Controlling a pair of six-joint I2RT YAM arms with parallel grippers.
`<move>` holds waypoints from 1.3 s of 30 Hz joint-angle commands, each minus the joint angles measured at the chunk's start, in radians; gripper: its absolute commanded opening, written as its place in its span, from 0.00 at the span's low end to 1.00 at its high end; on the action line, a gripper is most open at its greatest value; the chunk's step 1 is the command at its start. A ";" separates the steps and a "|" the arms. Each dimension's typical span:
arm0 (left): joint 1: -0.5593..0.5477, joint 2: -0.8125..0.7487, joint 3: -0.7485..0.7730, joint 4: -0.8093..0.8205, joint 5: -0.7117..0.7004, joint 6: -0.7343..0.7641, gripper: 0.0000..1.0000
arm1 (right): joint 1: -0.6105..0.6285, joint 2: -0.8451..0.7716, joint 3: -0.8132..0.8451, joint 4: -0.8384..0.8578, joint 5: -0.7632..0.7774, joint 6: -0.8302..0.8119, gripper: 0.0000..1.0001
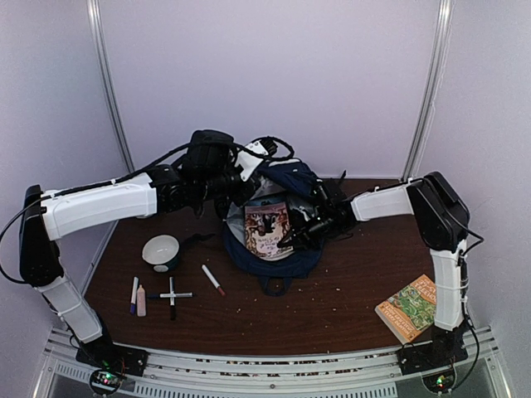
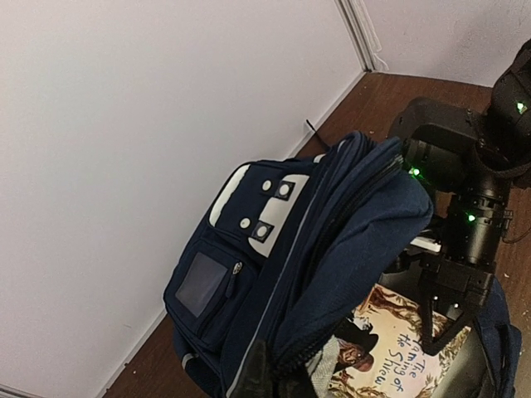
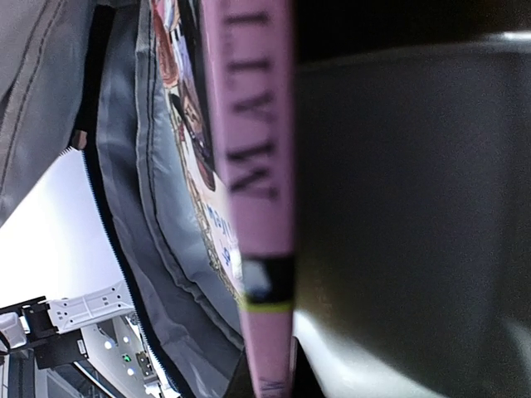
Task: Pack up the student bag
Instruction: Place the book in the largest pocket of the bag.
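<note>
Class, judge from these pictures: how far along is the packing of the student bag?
Done: the student bag stands open, its flap pinched by the left gripper. In hand: the right gripper grips a book sitting in the opening, its cover showing. Left: a second book, a bowl and several pens lie on the table.

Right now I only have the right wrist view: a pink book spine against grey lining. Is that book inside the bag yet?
Observer: Partly; from above, the book stands in the open mouth of the student bag, cover showing.
Operator: Who holds it?
Observer: The right end effector, shut on its right edge.
Operator: And the bag?
Observer: The left end effector pinches its top fabric, holding the flap up.
</note>
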State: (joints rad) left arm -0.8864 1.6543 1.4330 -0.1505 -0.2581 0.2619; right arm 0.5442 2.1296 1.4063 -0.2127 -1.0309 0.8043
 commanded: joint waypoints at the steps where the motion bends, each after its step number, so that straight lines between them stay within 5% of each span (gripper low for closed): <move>1: -0.019 -0.069 0.030 0.184 0.008 0.007 0.00 | -0.010 -0.044 -0.035 0.143 0.045 0.085 0.03; 12: -0.031 -0.086 0.002 0.189 0.044 0.000 0.00 | -0.036 0.064 0.117 0.133 0.102 0.095 0.04; 18: -0.033 -0.089 -0.003 0.183 0.049 0.002 0.00 | -0.047 0.125 0.220 0.068 0.108 0.041 0.12; 27: -0.034 -0.078 -0.005 0.187 0.023 0.010 0.00 | -0.056 -0.004 0.097 0.017 0.167 -0.015 0.47; 32: -0.033 -0.077 -0.022 0.200 0.009 0.012 0.00 | -0.047 -0.096 0.006 0.016 0.177 -0.044 0.55; 39: -0.034 -0.088 -0.050 0.210 -0.002 0.007 0.00 | -0.035 -0.255 -0.164 -0.013 0.211 -0.218 0.54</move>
State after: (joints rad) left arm -0.9073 1.6409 1.3766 -0.1055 -0.2535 0.2638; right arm 0.4999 1.9690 1.3060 -0.2031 -0.8604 0.7265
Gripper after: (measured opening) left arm 0.014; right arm 0.549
